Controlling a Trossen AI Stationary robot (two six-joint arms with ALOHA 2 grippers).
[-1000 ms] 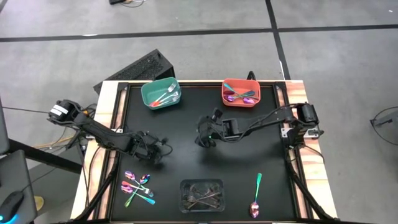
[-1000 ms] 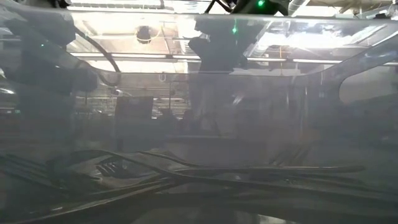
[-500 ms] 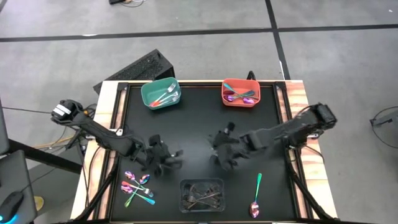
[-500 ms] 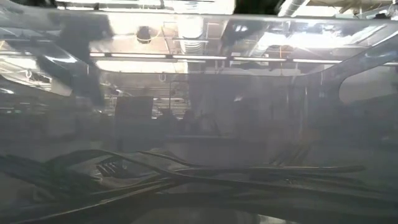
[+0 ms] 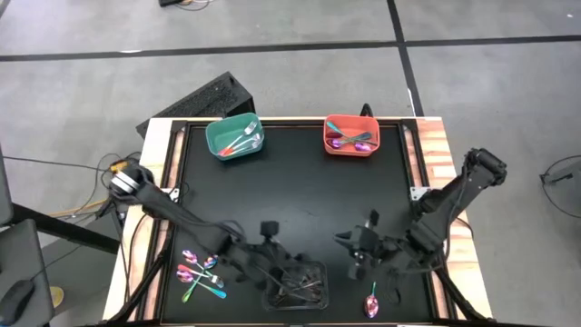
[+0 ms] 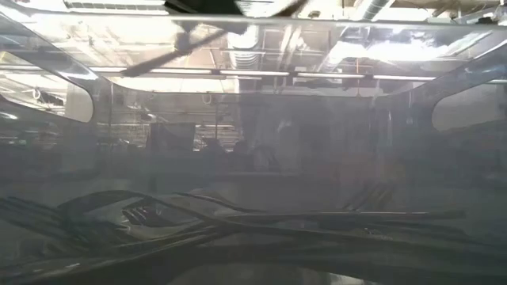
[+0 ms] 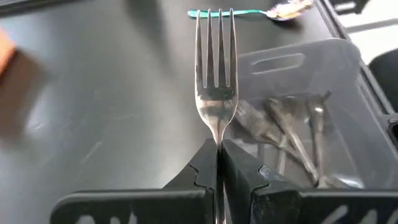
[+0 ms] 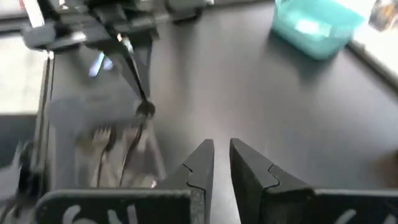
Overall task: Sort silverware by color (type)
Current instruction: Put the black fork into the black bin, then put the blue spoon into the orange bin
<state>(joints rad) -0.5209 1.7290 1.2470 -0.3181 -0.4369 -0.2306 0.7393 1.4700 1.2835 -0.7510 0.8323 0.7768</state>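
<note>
From above, my left pincer point(image 5: 289, 269) is hovering over the clear tray point(image 5: 295, 284), my right pincer point(image 5: 356, 263) beside the teal spoon point(image 5: 373, 289), which is partly hidden; in the low view, everything is hazing behind plastic; at my left wrist, I am pinching a grey fork point(image 7: 216, 74), tines pointing straight away; at my right wrist, my fingers point(image 8: 196, 163) are standing slightly parted, holding nothing.

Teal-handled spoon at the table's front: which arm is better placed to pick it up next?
Right. Its hand is empty and open, hovering beside the teal-handled spoon; the left hand is shut on a grey fork at the clear tray.
</note>
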